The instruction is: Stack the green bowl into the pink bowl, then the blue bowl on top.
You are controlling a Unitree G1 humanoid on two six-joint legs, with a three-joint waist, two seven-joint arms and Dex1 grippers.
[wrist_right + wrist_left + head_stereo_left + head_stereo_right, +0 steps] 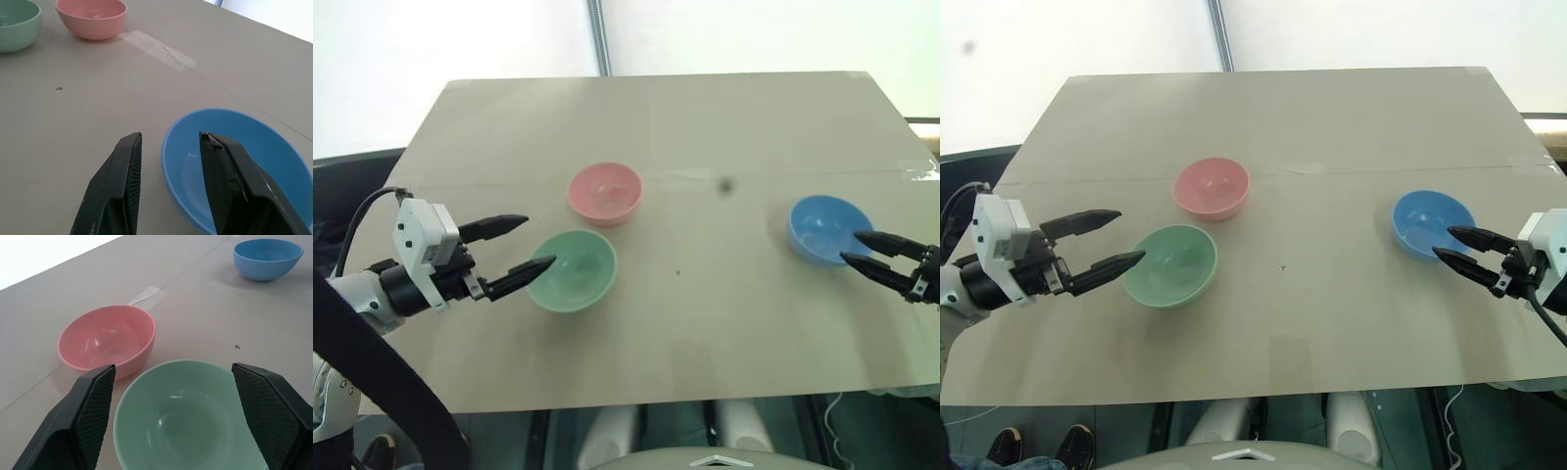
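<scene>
On the table (705, 323) — three bowls: one green bowl (574, 270), one pink bowl (604, 192), one blue bowl (824, 227).

Green bowl (186, 426): smooth plastic, soft sheen with small highlights inside. Pink bowl (107, 341) and blue bowl (234, 161): same smooth, slightly glossy plastic. Table (705, 127): matt beige, cardboard-like surface; clear glossy tape strip (159, 49). Gripper pads (95, 411): black, cross-hatched texture.
</scene>
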